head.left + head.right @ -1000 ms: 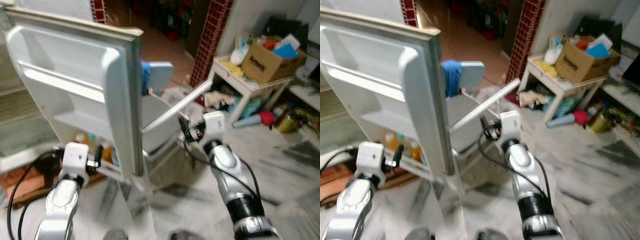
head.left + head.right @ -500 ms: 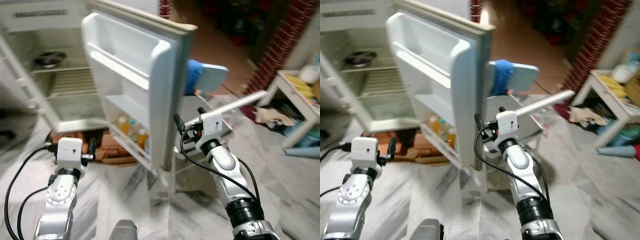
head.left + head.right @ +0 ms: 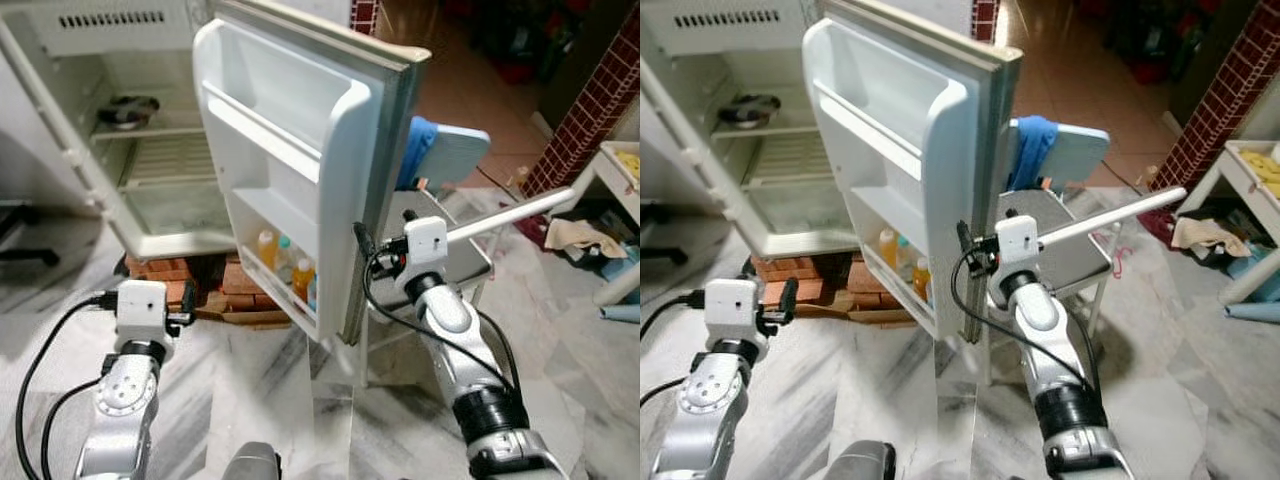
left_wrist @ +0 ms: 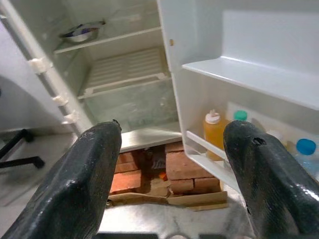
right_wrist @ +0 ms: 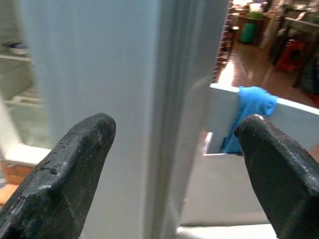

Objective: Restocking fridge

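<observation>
Standing wide open, the fridge takes the far left, its wire shelves bare except for a metal bowl on the upper shelf. Bricks prop up the fridge base. Below and in front of the fridge, the left pincer hovers low over the marble floor, fingers spread apart and released, grasping nothing, pointed at the open compartment. Right of the compartment hangs the fridge door, swung out toward the robot; its upper racks look empty (lower rack stocked): an orange bottle, a green-capped bottle and a blue-capped bottle stand side by side in the bottom door rack. Just right of the door's outer edge sits the right pincer, fingers released, straddling that edge with one finger on each side; cannot tell if they touch it. Behind the door, further right, is a grey chair with a blue cloth draped over its backrest. Far right of the door, a white surface stands by a brick pillar.
</observation>
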### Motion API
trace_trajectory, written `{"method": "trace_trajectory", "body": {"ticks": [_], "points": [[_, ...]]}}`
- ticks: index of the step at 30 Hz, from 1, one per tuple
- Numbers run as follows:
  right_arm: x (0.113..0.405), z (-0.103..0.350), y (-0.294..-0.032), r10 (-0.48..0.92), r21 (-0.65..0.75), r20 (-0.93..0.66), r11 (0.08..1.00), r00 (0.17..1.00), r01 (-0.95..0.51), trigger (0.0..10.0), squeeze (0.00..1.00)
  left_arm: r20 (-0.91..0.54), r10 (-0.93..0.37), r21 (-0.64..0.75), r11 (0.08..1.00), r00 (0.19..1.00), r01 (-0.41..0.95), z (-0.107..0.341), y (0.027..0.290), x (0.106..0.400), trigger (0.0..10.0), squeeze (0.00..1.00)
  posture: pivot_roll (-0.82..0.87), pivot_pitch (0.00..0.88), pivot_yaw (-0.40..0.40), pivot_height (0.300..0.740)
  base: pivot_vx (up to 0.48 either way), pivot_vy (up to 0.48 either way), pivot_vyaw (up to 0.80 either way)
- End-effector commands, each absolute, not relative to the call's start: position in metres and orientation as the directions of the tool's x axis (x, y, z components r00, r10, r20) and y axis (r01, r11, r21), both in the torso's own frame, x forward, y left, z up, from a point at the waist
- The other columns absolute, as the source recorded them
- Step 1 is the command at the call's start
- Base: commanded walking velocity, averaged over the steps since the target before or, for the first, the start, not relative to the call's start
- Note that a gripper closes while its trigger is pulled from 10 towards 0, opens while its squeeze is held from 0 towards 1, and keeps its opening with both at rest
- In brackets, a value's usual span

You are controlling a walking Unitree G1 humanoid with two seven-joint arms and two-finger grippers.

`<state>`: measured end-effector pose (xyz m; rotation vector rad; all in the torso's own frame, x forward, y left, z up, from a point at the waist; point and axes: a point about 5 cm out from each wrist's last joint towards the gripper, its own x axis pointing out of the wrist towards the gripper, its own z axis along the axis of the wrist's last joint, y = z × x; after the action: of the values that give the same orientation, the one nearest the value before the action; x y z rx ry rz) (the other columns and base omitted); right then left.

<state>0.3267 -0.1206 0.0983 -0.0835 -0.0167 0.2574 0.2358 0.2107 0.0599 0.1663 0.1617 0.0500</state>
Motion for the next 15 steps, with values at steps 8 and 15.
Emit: {"method": "trace_trajectory", "body": {"ticks": [8,15], "points": [[0.362,0.134,-0.100,0.246,-0.093,0.084,0.967,0.966,-0.239,10.0,0.00,-0.177,0.076,0.188,0.981,0.981,-0.042,0.057,0.214,0.231,10.0,0.00,0.21,0.017,-0.036,0.740,0.000,0.000,0.00],[0.378,0.157,-0.074,0.347,0.029,0.110,0.936,0.931,-0.352,10.0,0.00,-0.181,0.087,0.189,0.981,0.980,-0.052,0.056,0.214,0.227,10.0,0.00,0.23,0.026,-0.043,0.740,0.000,0.000,0.00]]}}
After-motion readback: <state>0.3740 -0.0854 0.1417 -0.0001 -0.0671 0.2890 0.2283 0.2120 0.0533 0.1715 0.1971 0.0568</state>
